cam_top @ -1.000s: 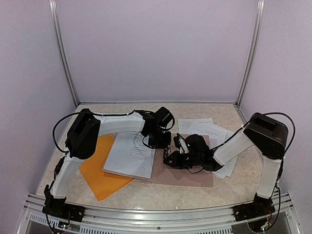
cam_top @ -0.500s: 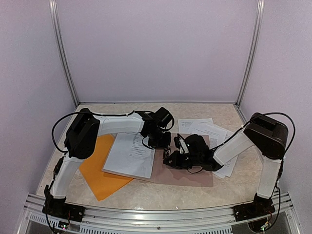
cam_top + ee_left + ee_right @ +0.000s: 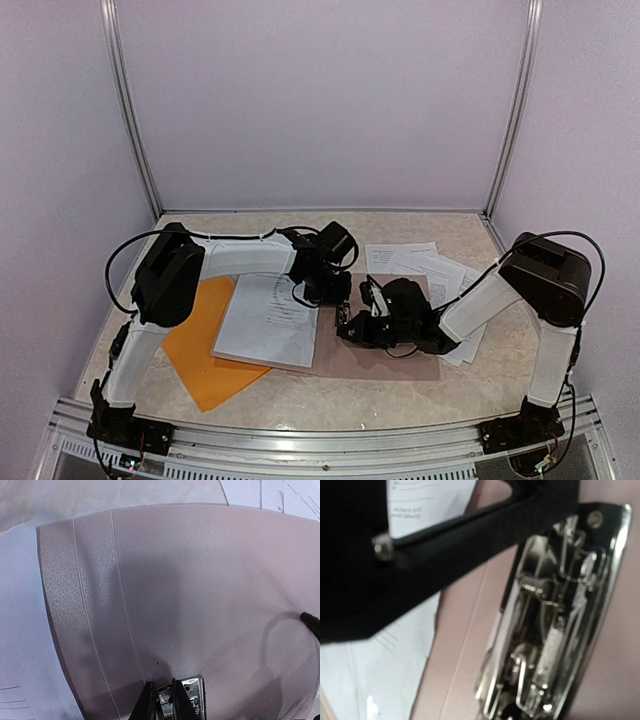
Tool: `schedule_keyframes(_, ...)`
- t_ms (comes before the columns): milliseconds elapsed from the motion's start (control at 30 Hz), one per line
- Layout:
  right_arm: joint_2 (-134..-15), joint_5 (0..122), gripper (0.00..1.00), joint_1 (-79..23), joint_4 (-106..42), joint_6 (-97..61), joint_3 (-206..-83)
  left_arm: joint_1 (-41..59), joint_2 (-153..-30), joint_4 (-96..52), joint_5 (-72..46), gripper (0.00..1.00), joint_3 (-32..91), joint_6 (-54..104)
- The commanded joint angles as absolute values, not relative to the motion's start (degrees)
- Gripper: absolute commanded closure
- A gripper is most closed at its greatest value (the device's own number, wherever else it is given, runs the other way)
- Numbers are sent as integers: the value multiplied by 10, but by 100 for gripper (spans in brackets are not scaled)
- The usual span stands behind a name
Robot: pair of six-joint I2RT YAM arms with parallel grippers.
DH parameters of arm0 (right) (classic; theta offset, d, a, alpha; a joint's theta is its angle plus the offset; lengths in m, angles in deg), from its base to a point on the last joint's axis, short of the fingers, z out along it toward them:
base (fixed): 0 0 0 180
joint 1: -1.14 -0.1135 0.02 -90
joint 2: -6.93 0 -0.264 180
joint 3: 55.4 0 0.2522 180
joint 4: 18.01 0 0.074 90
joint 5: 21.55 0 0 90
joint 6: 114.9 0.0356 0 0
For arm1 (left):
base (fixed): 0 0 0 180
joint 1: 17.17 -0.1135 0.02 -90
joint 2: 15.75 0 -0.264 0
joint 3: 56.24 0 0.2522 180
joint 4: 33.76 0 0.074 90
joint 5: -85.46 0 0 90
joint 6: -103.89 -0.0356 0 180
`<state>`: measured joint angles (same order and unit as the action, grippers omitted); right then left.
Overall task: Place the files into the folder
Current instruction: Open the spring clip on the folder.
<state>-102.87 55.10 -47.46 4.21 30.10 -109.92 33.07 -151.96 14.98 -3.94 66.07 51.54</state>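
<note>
Enclosing a beige marbled table (image 3: pixel 420 225), lilac walls (image 3: pixel 320 100), left jaws pinching the metal clip (image 3: pixel 194 691), right jaws closed.

Soft, even light from above; weak shadows on tabletop (image 3: pixel 420 225). Left wrist view sharp, edges bowed, broad shadow mid-frame. Right wrist view blurred; glints on metal clip (image 3: pixel 555 615).

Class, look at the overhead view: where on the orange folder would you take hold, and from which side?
Probably take the folder by its near corner, coming from the near left. It lies flat, and its far right part is covered by the sheets and brown board; only the near-left part is bare. A finger would have to slip under that edge.
</note>
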Motion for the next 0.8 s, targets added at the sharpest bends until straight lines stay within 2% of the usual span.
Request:
schedule_keyframes(0, -1073, 588, 100, -475, -38, 282, -1061, 346, -1567, 249, -30, 92, 610, 502)
schedule_keyframes(767, -1003, 624, 100, -459, -48, 289, -1045, 367, -1563, 214, 45, 96, 529, 403)
